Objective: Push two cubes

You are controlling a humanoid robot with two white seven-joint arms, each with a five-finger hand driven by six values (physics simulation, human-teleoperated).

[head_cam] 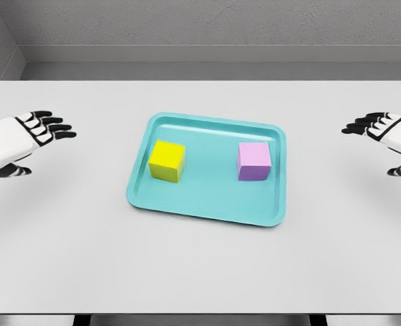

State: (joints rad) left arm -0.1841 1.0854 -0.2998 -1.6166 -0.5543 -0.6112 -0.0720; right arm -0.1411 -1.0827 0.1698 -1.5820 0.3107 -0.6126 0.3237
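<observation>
A: What is the surface like, and the room around it?

B: It is a wide, flat white table (200, 272) with a smooth matte top. Behind its far edge stands a grey wall (214, 27) with a slightly rough texture, and a second grey wall meets it in the left corner. Under the near edge of the table I see two black table legs with grey floor between them.

A: Where are the things for the task?

B: A shallow turquoise plastic tray with rounded corners (207, 204) lies in the middle of the table, turned a little. Inside it, on the left part, sits a yellow cube (167, 161). On the right part sits a light purple cube (254, 161). The two cubes are well apart and both stand flat on the tray floor, away from the rim.

A: And the hands?

B: The white left hand with black fingers (34, 136) is at the left edge, above the table, well apart from the tray. Its fingers are spread and relaxed and it holds nothing. The right hand (383, 132) is at the right edge, mirrored, also with loose fingers apart and nothing in them.
</observation>
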